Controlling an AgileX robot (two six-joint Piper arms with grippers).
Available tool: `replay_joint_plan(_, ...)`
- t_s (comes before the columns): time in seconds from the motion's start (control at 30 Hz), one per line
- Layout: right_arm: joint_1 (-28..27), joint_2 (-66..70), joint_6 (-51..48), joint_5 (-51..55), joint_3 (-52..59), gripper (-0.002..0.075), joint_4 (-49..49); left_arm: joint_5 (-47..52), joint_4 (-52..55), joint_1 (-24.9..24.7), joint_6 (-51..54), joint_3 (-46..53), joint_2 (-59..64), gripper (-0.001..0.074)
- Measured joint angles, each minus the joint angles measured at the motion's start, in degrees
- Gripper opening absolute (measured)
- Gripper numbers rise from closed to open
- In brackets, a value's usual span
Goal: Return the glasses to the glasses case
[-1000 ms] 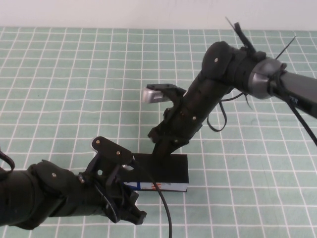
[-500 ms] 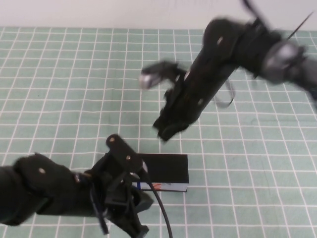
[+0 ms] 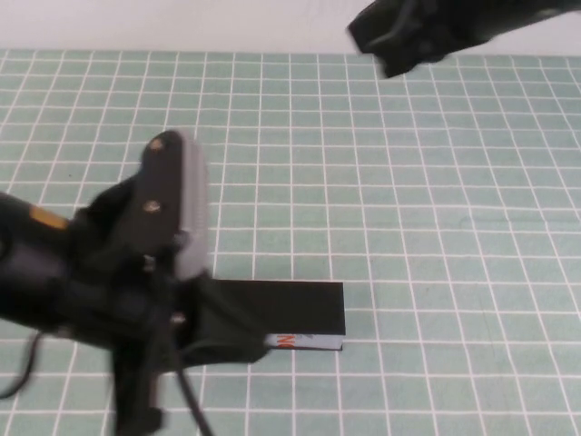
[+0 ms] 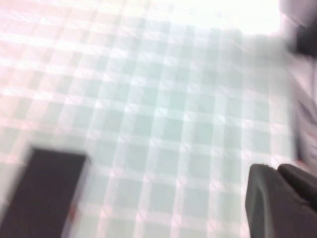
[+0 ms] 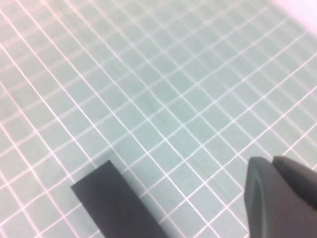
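The glasses case point(image 3: 304, 307) lies shut near the table's front middle, with a flat black lid and a white printed front edge. It also shows in the left wrist view point(image 4: 47, 193) and the right wrist view point(image 5: 119, 203). The glasses are not in view. My left arm point(image 3: 136, 263) is raised over the case's left end and hides it. My left gripper point(image 4: 277, 169) is shut and empty above the table. My right gripper point(image 3: 377, 41) is high at the far right, well clear of the case. It is also shut and empty in its wrist view point(image 5: 272, 159).
The green cloth with white grid lines point(image 3: 436, 227) covers the table, bare to the right of and behind the case. A pale wall point(image 3: 182, 23) runs along the far edge.
My right arm has lifted off the case and swung up to the far right. My left arm has risen and now covers the case's left end. The case stays put.
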Motion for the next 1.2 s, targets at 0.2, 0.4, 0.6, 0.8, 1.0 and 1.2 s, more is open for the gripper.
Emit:
replay_joint_plan(0.2, 0.00, -11.19, 0.00, -2.29, 11.80, -0.0011, 0.34, 6.93, 6.83, 11.14, -9.21, -1.05, 0.00, -0.0002)
replay_joint_plan(0.4, 0.00, -24.63, 1.94, -10.24, 30.91, -0.0011, -1.72, 0.87, 5.24, 23.50, -11.05, -1.05, -5.02, -0.0002)
replay_joint_plan(0.6, 0.00, -39.39, 3.09, -18.31, 49.84, -0.0011, -2.39, -0.18, 4.55, 26.26, -10.08, -1.05, -12.54, -0.0002)
replay_joint_plan(0.8, 0.00, -56.40, 10.33, -21.69, 65.21, -0.0011, -8.66, -0.20, 3.02, 24.65, -8.87, -1.05, -17.51, -0.0002)
replay_joint_plan(1.0, 0.00, -69.82, 29.47, -24.00, 78.74, -0.0011, -23.61, 0.33, 1.61, 23.98, -8.36, 0.62, -21.01, -0.0002)
replay_joint_plan(1.2, 0.00, -77.85, 33.58, -24.23, 84.08, -0.0011, -25.94, -1.10, -1.53, 23.98, -9.45, 0.85, -21.44, -0.0002)
